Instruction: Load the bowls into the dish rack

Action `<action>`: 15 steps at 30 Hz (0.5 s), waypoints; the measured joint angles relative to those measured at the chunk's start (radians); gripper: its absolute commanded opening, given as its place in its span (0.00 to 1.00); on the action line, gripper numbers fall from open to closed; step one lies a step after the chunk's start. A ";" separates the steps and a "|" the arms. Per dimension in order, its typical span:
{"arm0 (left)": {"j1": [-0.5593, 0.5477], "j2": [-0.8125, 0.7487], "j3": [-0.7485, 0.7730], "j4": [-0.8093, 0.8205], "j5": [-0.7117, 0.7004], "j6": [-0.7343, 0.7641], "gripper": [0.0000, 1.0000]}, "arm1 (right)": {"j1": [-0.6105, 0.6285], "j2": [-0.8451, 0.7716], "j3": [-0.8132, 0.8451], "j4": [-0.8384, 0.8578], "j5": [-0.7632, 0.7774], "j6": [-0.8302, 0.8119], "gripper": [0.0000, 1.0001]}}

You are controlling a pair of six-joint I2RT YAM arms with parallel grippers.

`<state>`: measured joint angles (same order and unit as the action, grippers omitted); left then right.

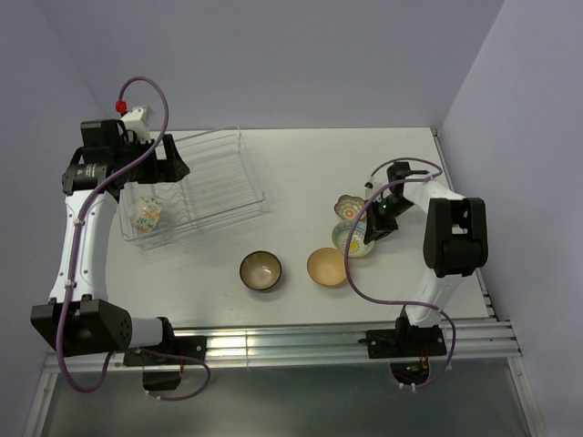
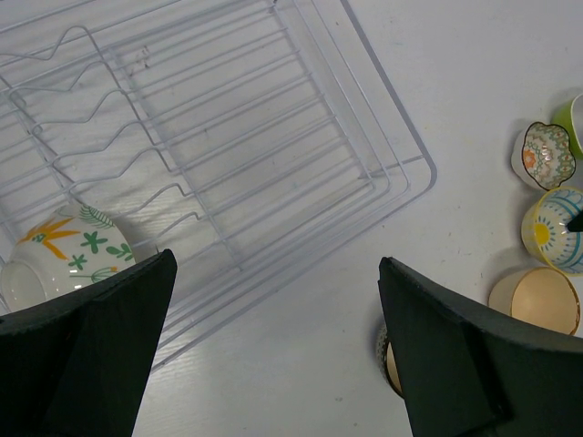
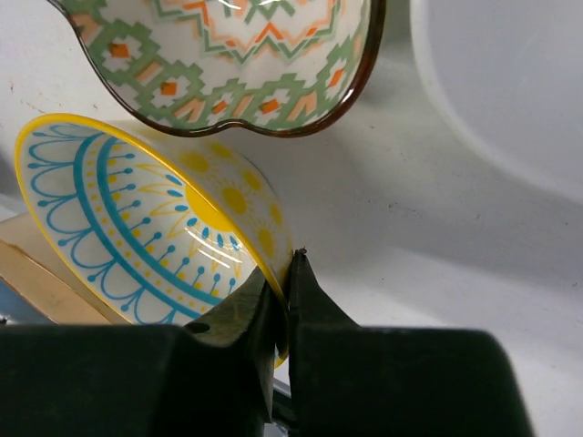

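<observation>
The clear wire dish rack (image 1: 217, 182) stands at the back left and holds the white bowl with orange flowers (image 1: 146, 214), which also shows in the left wrist view (image 2: 64, 259). My left gripper (image 2: 277, 266) is open and empty above the rack. My right gripper (image 3: 287, 273) is shut on the rim of the white bowl with blue-green pattern (image 3: 137, 228), tilted on the table (image 1: 351, 238). The scalloped patterned bowl (image 1: 347, 208) sits just behind it. The dark brown bowl (image 1: 260, 270) and tan-orange bowl (image 1: 327, 267) sit in front. The lime-green bowl (image 2: 575, 123) shows only at the frame edge.
The right arm's cable (image 1: 360, 273) loops over the tan-orange bowl. The table's right edge and the wall run close behind the right arm (image 1: 455, 232). A rail (image 1: 291, 339) runs along the near edge.
</observation>
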<state>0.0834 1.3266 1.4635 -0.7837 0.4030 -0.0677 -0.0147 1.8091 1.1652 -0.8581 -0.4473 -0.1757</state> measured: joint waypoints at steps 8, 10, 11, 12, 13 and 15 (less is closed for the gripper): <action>0.000 0.000 0.001 -0.003 0.001 0.000 0.99 | -0.002 -0.003 0.035 -0.050 -0.018 -0.016 0.00; 0.000 0.000 0.001 -0.004 0.002 0.001 1.00 | -0.003 -0.014 0.059 -0.068 -0.026 -0.026 0.00; 0.000 0.000 0.002 -0.006 0.004 0.002 1.00 | -0.004 -0.023 0.076 -0.085 -0.034 -0.032 0.00; 0.000 0.000 0.003 -0.007 0.007 0.002 0.99 | -0.005 -0.034 0.093 -0.098 -0.044 -0.036 0.00; 0.000 0.000 0.005 -0.006 0.010 0.000 1.00 | -0.005 -0.046 0.113 -0.113 -0.055 -0.042 0.00; 0.000 0.000 0.013 -0.002 -0.001 -0.013 0.99 | -0.005 -0.075 0.158 -0.137 -0.080 -0.045 0.00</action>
<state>0.0834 1.3266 1.4765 -0.7860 0.4019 -0.0811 -0.0196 1.7344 1.3228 -0.9955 -0.5270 -0.2203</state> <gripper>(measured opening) 0.995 0.089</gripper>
